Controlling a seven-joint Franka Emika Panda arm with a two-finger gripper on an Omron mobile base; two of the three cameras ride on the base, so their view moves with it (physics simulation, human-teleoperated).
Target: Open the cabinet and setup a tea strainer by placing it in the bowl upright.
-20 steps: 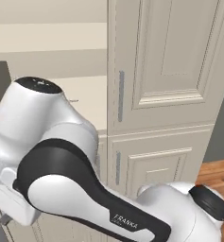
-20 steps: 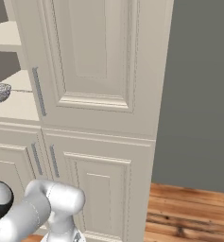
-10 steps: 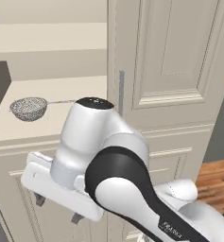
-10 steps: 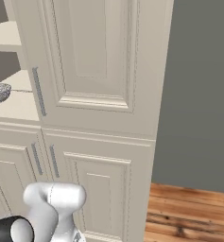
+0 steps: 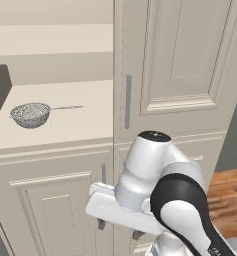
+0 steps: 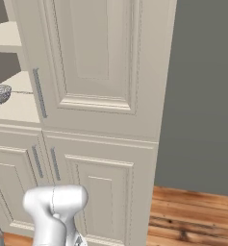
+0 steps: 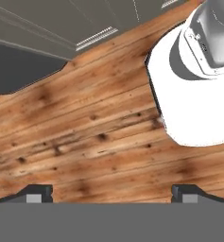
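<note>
Hanging low in front of the cabinet's point(image 5: 175, 75) lower doors, the gripper point(image 5: 119, 229) is seen with its fingers pointing down at the wooden floor point(image 7: 85, 142); the jaws are spread about as wide as they go and nothing is held between them. The upper left section of the cabinet stands open, and the tea strainer point(image 5: 31, 114) is found on the cream shelf point(image 5: 65, 125) there, left of the grey bar handle point(image 5: 128, 101) of the closed upper right door, basket to the left and wire handle pointing right toward that door.

The bowl cannot be located from these views, so its place relative to the cabinet is left unsaid.

Several risks are judged from here. The gripper lies well below the shelf, and a long upward swing is called for; the shelf's front edge or the lower doors could be struck by the bulky wrist on the way. The strainer's thin wire handle offers little to pinch, so it could slip or twist in the jaws. A grasp on the round mesh basket could push it deeper into the cabinet. The closed right door beside the handle leaves little room, and a finger could catch on it.
</note>
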